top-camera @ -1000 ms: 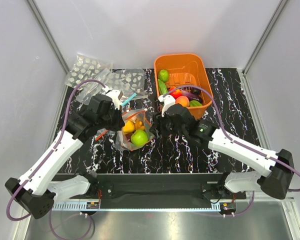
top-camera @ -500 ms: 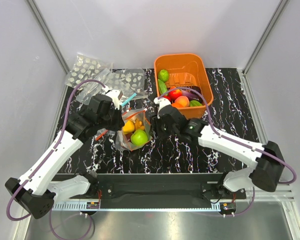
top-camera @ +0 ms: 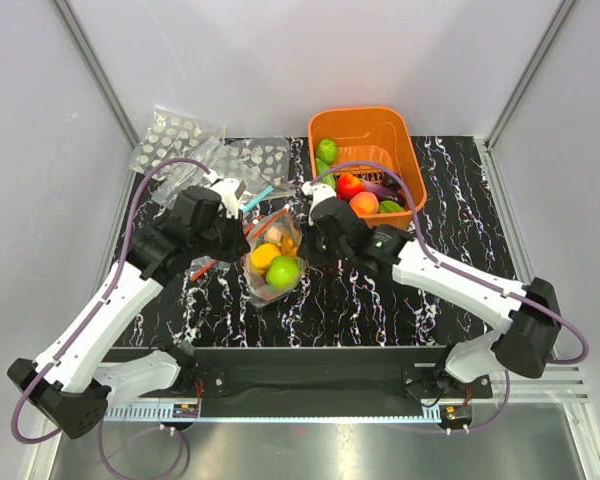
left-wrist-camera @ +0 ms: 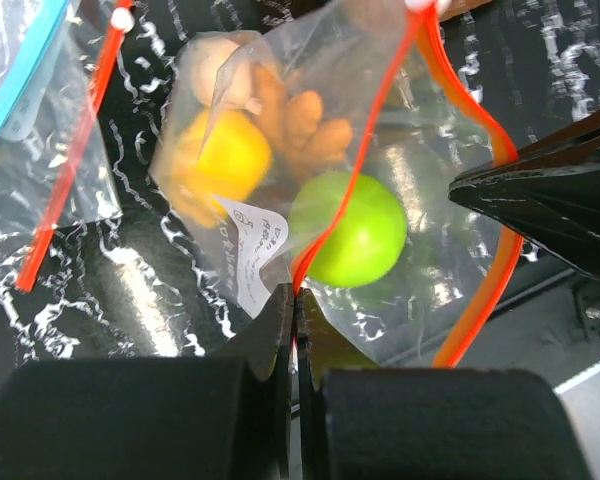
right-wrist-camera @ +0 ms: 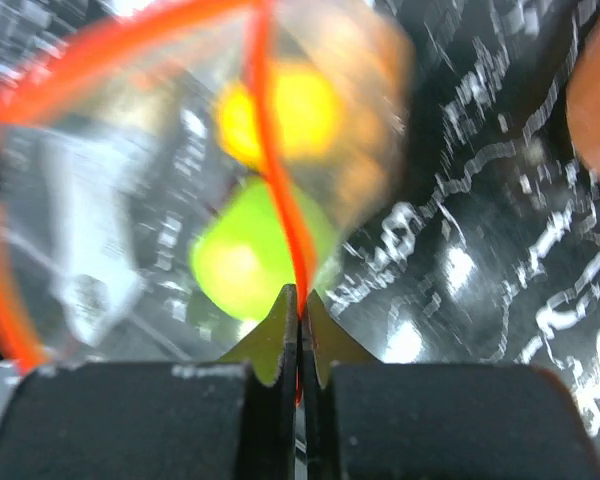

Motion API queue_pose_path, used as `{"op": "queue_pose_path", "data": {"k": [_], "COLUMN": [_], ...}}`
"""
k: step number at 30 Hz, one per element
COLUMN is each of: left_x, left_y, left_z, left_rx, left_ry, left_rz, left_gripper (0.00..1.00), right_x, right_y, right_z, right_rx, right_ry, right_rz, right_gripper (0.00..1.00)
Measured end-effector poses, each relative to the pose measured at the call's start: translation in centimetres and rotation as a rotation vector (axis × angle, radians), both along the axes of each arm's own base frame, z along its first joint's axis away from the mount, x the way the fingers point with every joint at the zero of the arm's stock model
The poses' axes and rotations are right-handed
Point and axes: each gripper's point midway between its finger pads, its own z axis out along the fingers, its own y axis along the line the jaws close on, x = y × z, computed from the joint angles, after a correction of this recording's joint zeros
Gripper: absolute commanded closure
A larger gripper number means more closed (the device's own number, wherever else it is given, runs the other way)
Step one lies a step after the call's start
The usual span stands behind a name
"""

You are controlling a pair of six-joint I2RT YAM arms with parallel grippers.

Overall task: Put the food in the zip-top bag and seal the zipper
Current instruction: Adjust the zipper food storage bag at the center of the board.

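The clear zip-top bag hangs between both grippers over the dark marbled mat. Inside it are a green apple, a yellow pepper and orange pieces. My left gripper is shut on the near-left side of the red-orange zipper. My right gripper is shut on the opposite side of the zipper, with the apple just beyond its tips. The mouth gapes wide between the two grips. More food, a red tomato and a green apple, lies in the orange basket.
Two white-dotted bags lie at the back left, with a blue-stripped bag just behind the left gripper. Another red-stripped clear bag lies left of the held one. The basket stands close behind the right gripper.
My right gripper, already at the bag's mouth, shut on the zipper. The bag shifted slightly and its mouth is pulled open. The left gripper kept its hold.
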Motion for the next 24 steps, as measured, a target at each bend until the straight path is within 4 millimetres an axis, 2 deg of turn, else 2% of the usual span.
{"op": "queue_pose_path", "data": {"k": [4,7,10,12,14,16,17,18,19,20,24], "left_x": [-0.3,-0.5,-0.5,-0.5,-0.5,-0.5,-0.4,-0.3,-0.3,-0.2,0.2], "left_y": [-0.9,-1.4,-1.6,-1.6,-1.6,-1.5,-1.5,-1.4,-1.4,-1.3,-1.1], "left_z": [1.4,1.6,1.4,1.2,0.8,0.6,0.5,0.5,0.5,0.4,0.1], "left_rx": [-0.05,-0.073,-0.077,-0.075,-0.071,-0.064,-0.062,-0.059,-0.056,-0.052,-0.035], "left_ry": [-0.009,-0.002,0.008,0.012,0.018,0.025,0.025,0.023,0.02,0.018,0.02], "left_rz": [-0.04,-0.057,-0.061,-0.061,-0.06,-0.057,-0.054,-0.052,-0.05,-0.045,-0.034], "left_gripper": [1.0,1.0,1.0,1.0,1.0,1.0,1.0,1.0,1.0,1.0,1.0], "right_x": [0.2,0.2,0.3,0.3,0.4,0.4,0.4,0.4,0.4,0.6,1.6], "right_y": [1.2,1.5,1.5,1.5,1.5,1.3,1.2,1.0,1.0,0.8,-0.3], "right_z": [5.1,7.3,7.1,6.4,5.4,4.3,4.0,3.8,3.8,3.8,4.3], "right_rx": [0.101,0.143,0.136,0.117,0.094,0.067,0.058,0.05,0.046,0.035,-0.014], "right_ry": [-0.062,-0.093,-0.093,-0.081,-0.07,-0.056,-0.052,-0.05,-0.053,-0.066,-0.107], "right_rz": [0.03,0.043,0.046,0.047,0.045,0.043,0.041,0.039,0.039,0.039,0.008], "right_gripper": [1.0,1.0,1.0,0.91,0.87,0.7,0.57,0.27,0.2,0.17,0.17]}}
